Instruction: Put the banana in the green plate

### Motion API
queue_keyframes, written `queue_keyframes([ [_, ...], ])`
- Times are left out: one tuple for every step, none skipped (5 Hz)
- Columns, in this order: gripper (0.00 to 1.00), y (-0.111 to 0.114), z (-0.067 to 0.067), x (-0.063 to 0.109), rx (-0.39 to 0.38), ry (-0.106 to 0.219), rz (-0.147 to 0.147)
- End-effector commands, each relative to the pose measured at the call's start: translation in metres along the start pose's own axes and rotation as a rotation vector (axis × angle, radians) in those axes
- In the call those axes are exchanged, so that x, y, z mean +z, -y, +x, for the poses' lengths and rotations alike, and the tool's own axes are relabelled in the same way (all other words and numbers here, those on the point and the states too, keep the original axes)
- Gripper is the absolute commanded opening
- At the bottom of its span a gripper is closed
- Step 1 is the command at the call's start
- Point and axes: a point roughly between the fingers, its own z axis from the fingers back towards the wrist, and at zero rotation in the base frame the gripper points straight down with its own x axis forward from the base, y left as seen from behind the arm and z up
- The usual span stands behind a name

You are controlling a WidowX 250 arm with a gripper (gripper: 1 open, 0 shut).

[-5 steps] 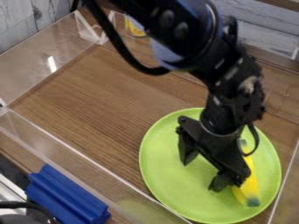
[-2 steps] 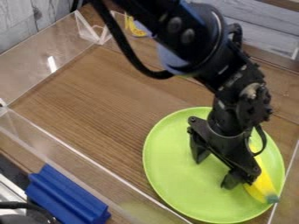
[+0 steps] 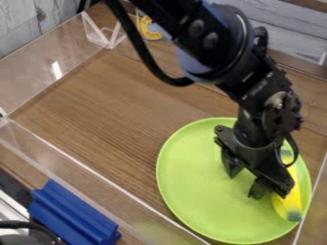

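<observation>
Your gripper (image 3: 263,179) points almost straight down over the right part of the green plate (image 3: 198,177), its jaws partly apart with the fingertips over bare plate to the left of the banana (image 3: 289,203), which lies on the plate's surface close to the right rim. The fingers neither pinch the banana nor straddle its upper end; the lower yellow part, the dark tip and the upper end show past the fingers. The banana already rests inside the plate, so you look to be at the letting-go end of the job, and the risks come from how you leave. If you lift while a finger is pressing on the fruit, you could drag or flick it, and it sits near enough to the rim to roll over the edge onto the wooden table (image 3: 115,105). If you press down or slide sideways, the light plate may skid toward the clear wall (image 3: 316,187) at the right
</observation>
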Motion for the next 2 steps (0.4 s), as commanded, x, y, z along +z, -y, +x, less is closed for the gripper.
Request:
queue_keyframes([
  [0.0, -0.0018, -0.0023, -0.0018, -0.007, -0.012, 0.007],
  [0.0, -0.0019, -0.0048, 0.0024, -0.007, -0.026, 0.006],
])
